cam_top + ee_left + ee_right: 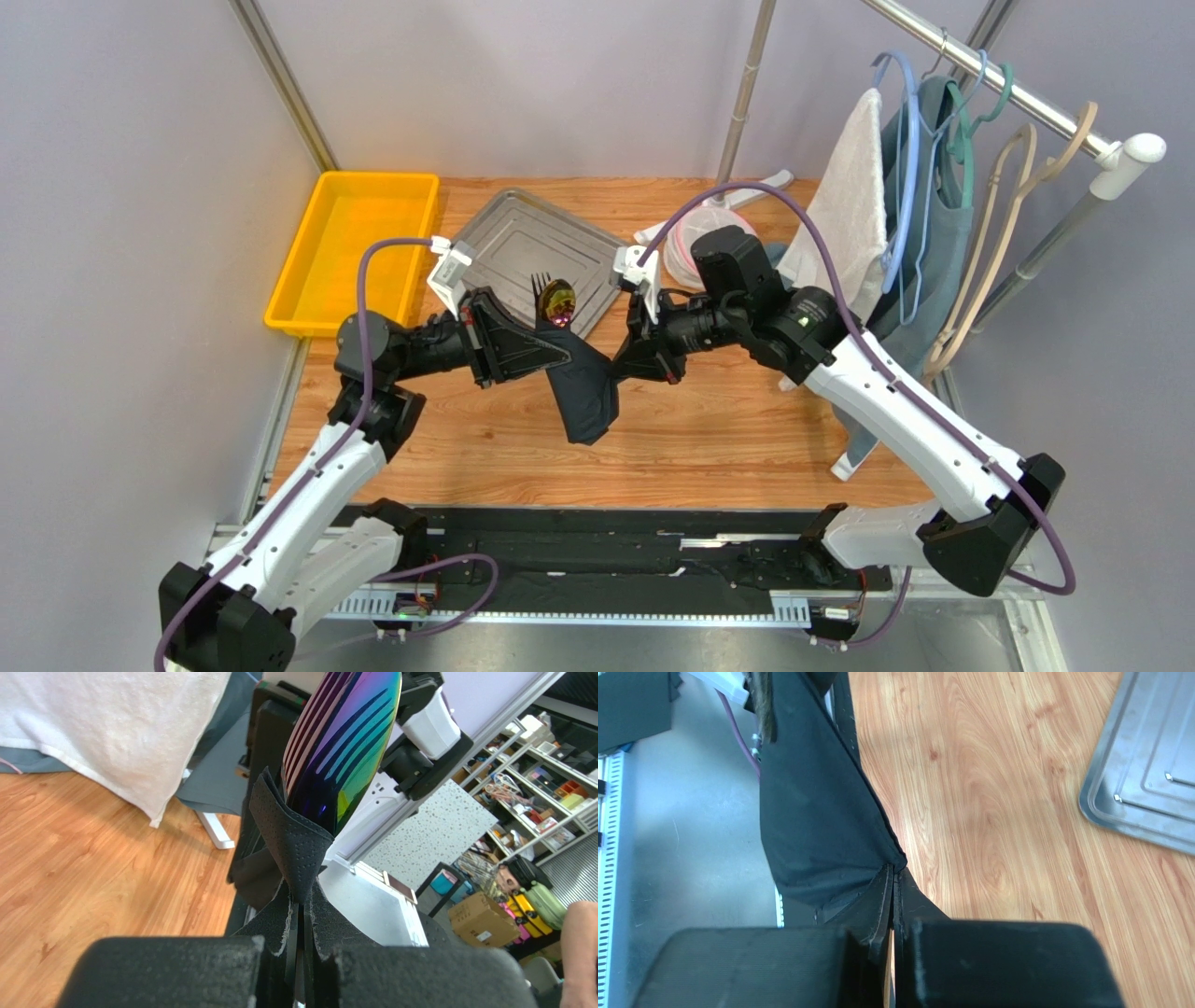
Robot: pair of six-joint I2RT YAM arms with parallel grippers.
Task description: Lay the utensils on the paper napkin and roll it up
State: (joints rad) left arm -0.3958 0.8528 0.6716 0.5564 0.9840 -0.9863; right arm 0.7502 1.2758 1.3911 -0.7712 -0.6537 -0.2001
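your left claw (558, 350) and right claw (627, 361) are each clamped on the paper napkin (586, 399), holding it in mid-air over the bench (730, 434). the bundle's long axis runs away from the arm bases. the spoon (558, 301) bowl and fork (540, 286) tines point toward the tray (519, 231). both handles are hidden in the folds.

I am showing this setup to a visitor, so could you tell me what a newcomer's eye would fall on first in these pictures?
First, the black paper napkin is held up between the two arms over the wooden table, the left fingers and right fingers each shut on it. Next, the shiny utensils poke out of it beside the left fingers. The yellow bin at the far left also stands out.
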